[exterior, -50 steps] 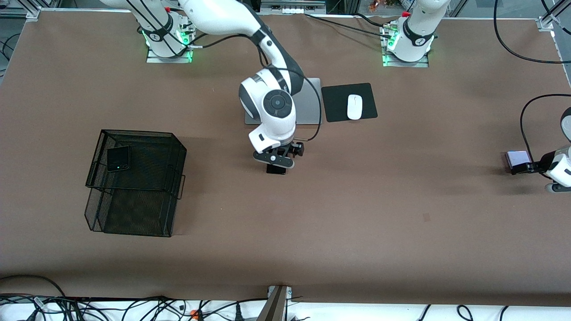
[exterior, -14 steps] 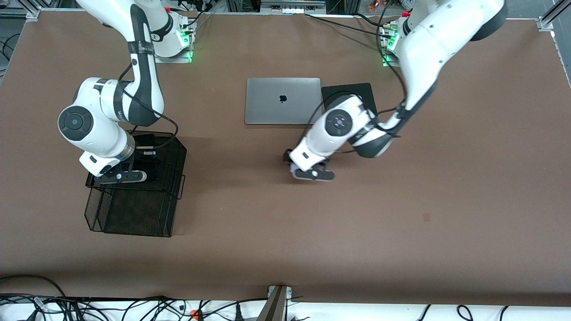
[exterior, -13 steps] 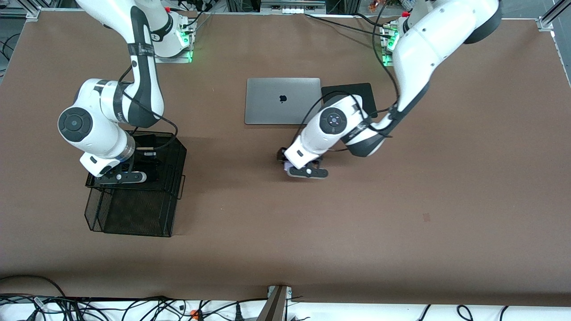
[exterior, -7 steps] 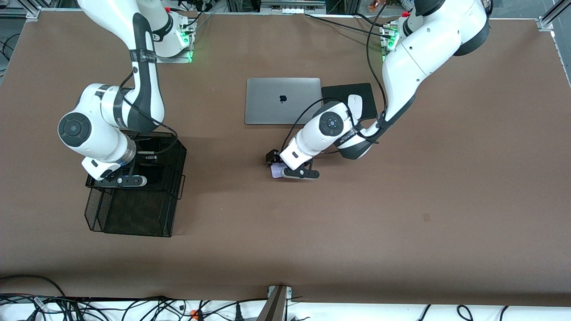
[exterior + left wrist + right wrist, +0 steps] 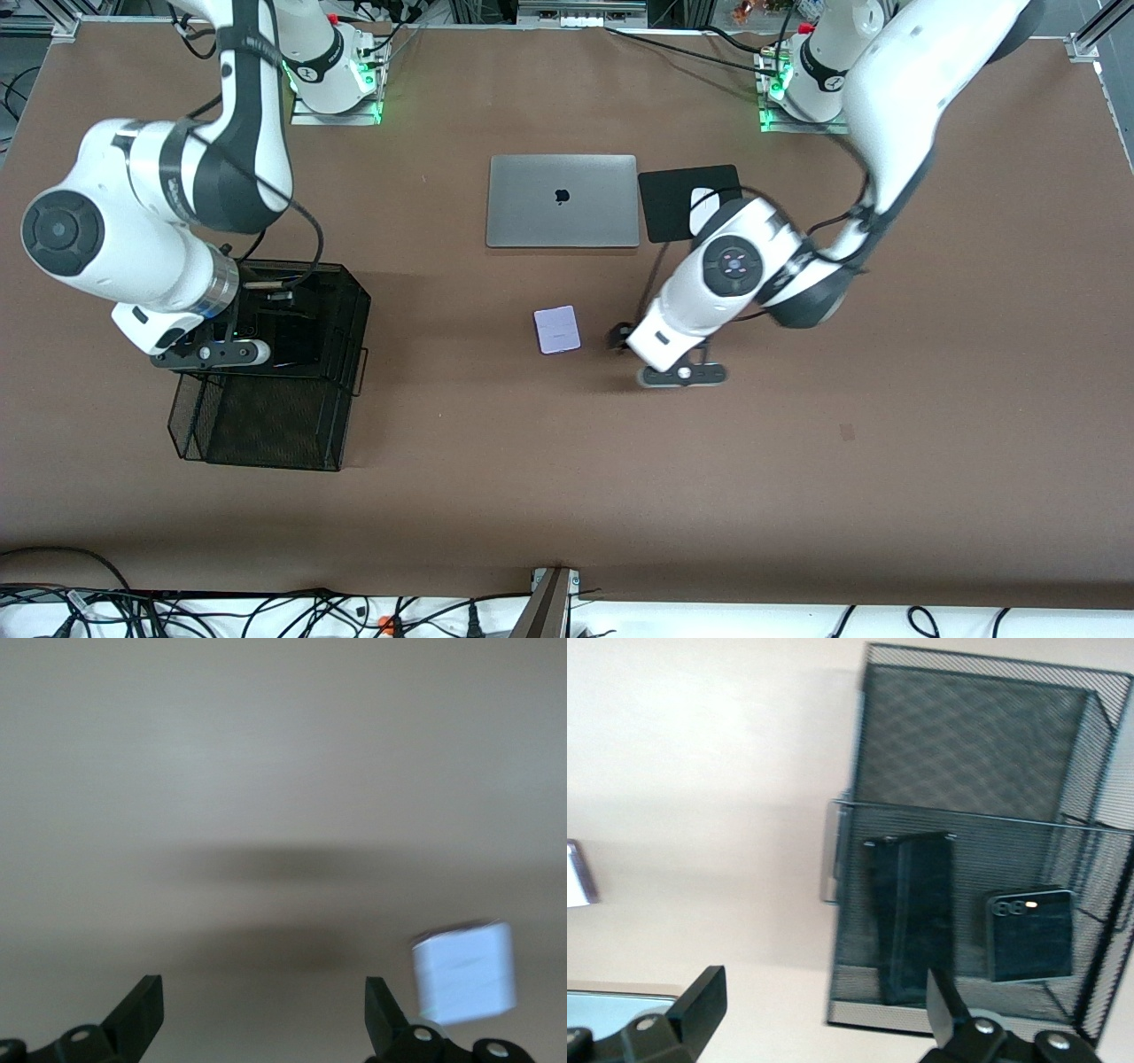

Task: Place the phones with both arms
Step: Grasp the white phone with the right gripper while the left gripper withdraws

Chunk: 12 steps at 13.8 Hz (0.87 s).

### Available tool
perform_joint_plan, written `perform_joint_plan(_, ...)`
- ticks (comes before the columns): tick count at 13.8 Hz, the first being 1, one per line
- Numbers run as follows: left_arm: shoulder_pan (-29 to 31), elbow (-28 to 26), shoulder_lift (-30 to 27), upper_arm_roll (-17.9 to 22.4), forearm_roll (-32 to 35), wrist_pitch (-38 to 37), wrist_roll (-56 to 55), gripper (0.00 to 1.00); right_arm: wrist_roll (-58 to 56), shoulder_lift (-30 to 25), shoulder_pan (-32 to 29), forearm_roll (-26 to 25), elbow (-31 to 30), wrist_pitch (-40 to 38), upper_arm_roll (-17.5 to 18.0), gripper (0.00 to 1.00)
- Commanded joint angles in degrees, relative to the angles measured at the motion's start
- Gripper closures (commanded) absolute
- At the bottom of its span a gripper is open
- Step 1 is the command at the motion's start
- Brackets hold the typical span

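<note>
Lavender phone: the small squarish pale lavender-white phone [image 5: 557, 330] lies flat on the brown table [image 5: 797, 496], nearer the front camera than the closed silver laptop [image 5: 563, 201]; it also shows in my left wrist view [image 5: 464, 973].
Black phones: the small squarish black phone [image 5: 1029, 935] and the long slim black slab phone [image 5: 909, 918] lie side by side, not touching, in the upper tier of the black wire-mesh basket [image 5: 341, 377]; in the front view my right arm hides most of them.
Basket: it stands toward the right arm's end of the table, well apart from the lavender phone.
My left end effector [image 5: 683, 375]: up over bare table just beside the lavender phone, toward the left arm's end; fingers [image 5: 142, 1010] spread apart, nothing between them.
My right end effector [image 5: 209, 354]: over the basket's upper tier; fingers [image 5: 700, 1001] spread apart, holding nothing.
Farther off: a black mouse pad [image 5: 687, 202] lies beside the laptop, toward the left arm's end, with a white computer mouse [image 5: 700, 198] on it, partly covered by my left arm.
</note>
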Motion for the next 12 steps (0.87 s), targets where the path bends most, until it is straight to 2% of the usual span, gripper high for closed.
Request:
perform_joint_plan(1,3.65,-1.01,-7.65,0.86,-0.27,-11.75,13.58,0.0,4.51,3.96,3.35,-0.53,2.78,1.24,4.37,0.0)
perform_joint_plan(5,11.83,6.28,-12.85,1.21,-1.4,-22.85,34.94,0.0,15.13,9.58,3.45,-0.36,11.04,8.52,16.94,0.0)
perform_joint_plan(6,10.71,6.12,-16.25,5.13,-2.54,-23.21,38.21,0.0,16.02,11.08,3.45,-0.36,12.54,10.81,19.58,0.0)
perform_joint_plan(7,7.66,5.33,-19.68,11.0,-6.12,-23.22,39.81,0.0,16.29,12.14,3.45,-0.36,13.6,13.1,22.04,0.0)
perform_joint_plan(9,-1.2,3.4,-24.7,27.59,-16.83,-22.96,40.97,0.0,18.31,13.55,3.62,-0.62,13.87,17.32,26.0,0.0)
perform_joint_plan(10,-5.95,0.35,-28.2,34.55,-18.44,-22.17,41.93,0.0,18.32,14.42,3.62,-0.79,13.7,18.73,27.06,0.0)
perform_joint_plan(11,-7.3,-3.6,-31.98,36.97,-18.11,-19.12,41.68,0.0,18.14,15.65,3.71,-0.79,13.52,19.7,27.34,0.0)
perform_joint_plan(12,-7.05,-7.82,-35.85,37.6,-18.2,-15.69,41.24,0.0,18.23,17.06,3.62,-0.71,13.26,20.41,27.43,0.0)
